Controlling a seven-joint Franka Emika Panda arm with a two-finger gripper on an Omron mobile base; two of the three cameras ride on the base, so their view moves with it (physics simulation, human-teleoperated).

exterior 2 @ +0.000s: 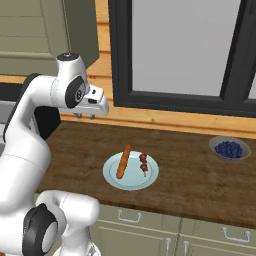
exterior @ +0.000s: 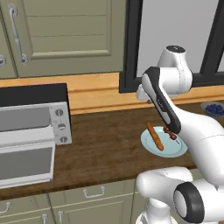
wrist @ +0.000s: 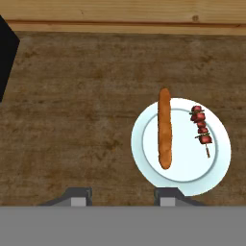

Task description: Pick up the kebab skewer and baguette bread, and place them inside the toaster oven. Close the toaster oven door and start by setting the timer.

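White two-finger end effector [exterior 2: 86,116] up in the air above the dark brown wooden bench [exterior 2: 190,170], dark fingertips [wrist: 79,196] at the bottom of the hand view set fairly close together with nothing between them, so empty; hard to call fully pressed together or spread. Pointing down at the bench, with the round pale blue plate [wrist: 218,168] below and off to one side, toward the lower right of the hand view. On the plate, long narrow orange-brown baguette bread [wrist: 165,134] lying along the plate's left part, one end poking past the rim; thin kebab skewer with dark red chunks [wrist: 201,127] just beside it, roughly parallel, not touching. Both well apart from the fingertips, no contact. Farther out along the bench, silver-grey toaster oven with black top and three round knobs [exterior: 61,124], its glass drop-down door with silver frame [exterior: 26,164] already lowered, so cavity open and ready. Small bowl of blueberries [exterior 2: 229,149] at the far end of the bench, not part of the job. Progress judged as very early: nothing picked, nothing in the oven, door not yet shut, timer knob not yet set. Everything left: grasp skewer, grasp bread, load both, close door, turn timer. Likely step in hand: lining up over the plate for the first pick.
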